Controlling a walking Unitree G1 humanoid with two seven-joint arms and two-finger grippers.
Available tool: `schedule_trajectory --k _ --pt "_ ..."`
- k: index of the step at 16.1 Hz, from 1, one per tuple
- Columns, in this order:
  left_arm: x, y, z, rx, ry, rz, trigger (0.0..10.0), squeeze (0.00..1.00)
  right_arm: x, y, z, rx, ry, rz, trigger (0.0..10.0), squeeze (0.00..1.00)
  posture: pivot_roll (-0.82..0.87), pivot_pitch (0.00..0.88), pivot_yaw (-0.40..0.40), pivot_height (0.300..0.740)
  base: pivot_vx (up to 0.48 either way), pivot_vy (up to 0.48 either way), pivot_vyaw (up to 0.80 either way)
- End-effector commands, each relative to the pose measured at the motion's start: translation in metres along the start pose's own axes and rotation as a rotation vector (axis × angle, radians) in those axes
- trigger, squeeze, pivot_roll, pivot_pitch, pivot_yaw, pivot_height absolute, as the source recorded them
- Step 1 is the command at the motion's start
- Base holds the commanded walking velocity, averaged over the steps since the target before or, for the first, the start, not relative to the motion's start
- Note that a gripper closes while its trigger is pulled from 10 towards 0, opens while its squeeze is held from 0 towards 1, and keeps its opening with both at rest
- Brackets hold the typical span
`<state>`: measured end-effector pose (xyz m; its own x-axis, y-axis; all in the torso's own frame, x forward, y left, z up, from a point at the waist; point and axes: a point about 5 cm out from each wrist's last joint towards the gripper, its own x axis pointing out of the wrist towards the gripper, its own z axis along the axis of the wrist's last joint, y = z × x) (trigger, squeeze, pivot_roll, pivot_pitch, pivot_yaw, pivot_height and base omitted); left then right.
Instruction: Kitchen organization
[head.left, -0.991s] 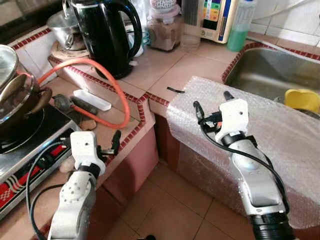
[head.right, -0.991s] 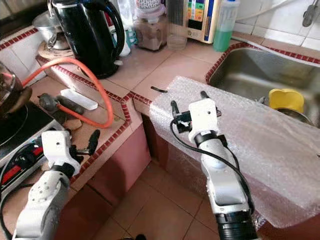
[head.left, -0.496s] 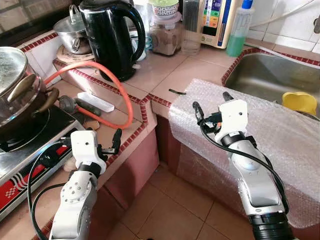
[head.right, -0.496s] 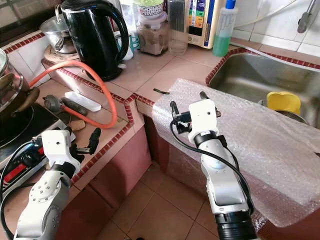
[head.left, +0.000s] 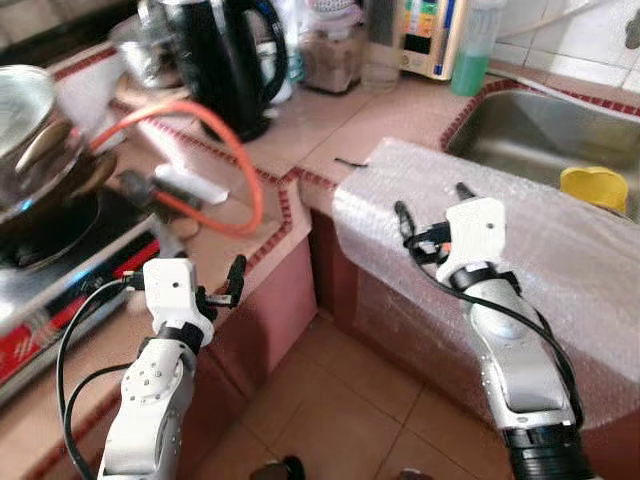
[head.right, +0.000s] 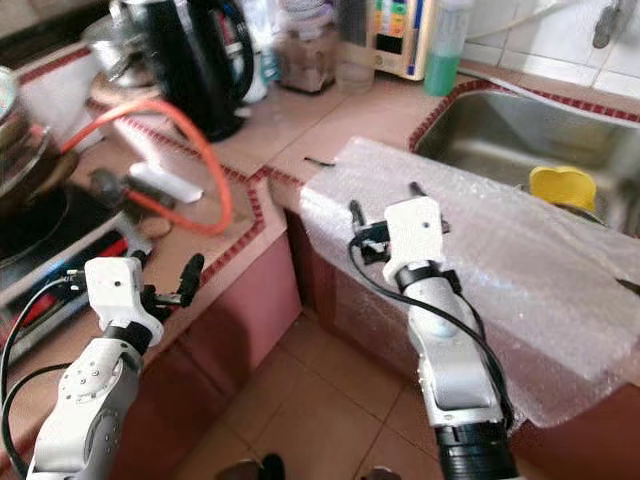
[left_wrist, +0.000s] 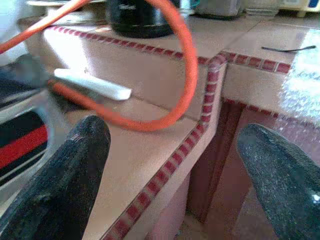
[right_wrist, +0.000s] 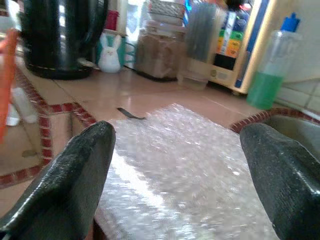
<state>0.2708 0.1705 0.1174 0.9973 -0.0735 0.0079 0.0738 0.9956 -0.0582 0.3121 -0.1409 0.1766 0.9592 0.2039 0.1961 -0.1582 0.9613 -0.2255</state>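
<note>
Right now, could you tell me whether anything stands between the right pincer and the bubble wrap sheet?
Nothing visible does: the right pincer hovers open just above the bubble wrap sheet draped over the counter edge beside the sink.

Glossy pink tile covers the tabletop, translucent bubble wrap drapes its edge, the sink is dull steel, the kettle shiny black plastic, the hose smooth orange rubber.

Right tool raised, left one low, fingers apart
</note>
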Motion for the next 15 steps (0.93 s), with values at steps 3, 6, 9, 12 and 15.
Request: schedule_trajectory --k 3,6,9,12,15 --pt "-0.001 0.005 -0.001 0.009 0.008 0.015 10.0 0.0 0.001 0.005 0.001 0.012 -0.006 0.023 10.0 0.0 -0.14 0.112 0.096 0.74 -0.287 0.0 0.0" --pt "-0.001 0.005 -0.001 0.01 0.009 0.013 10.0 0.0 0.001 0.005 0.001 0.013 -0.005 0.021 10.0 0.0 -0.14 0.112 0.097 0.74 -0.281 0.0 0.0" --pt "-0.001 0.005 -0.001 0.011 0.009 0.014 10.0 0.0 0.002 0.006 0.001 0.015 -0.005 0.025 10.0 0.0 -0.14 0.113 0.093 0.74 -0.279 0.0 0.0" --pt "-0.003 0.004 -0.002 0.009 0.011 0.02 10.0 0.0 0.004 0.008 0.0 0.016 -0.002 0.039 10.0 0.0 -0.13 0.112 0.081 0.74 -0.273 0.0 0.0" --pt "-0.004 0.004 -0.011 0.008 0.038 0.03 10.0 0.0 0.006 0.016 -0.009 0.025 0.039 0.087 10.0 0.0 -0.1 0.11 0.062 0.74 0.0 0.0 0.0"
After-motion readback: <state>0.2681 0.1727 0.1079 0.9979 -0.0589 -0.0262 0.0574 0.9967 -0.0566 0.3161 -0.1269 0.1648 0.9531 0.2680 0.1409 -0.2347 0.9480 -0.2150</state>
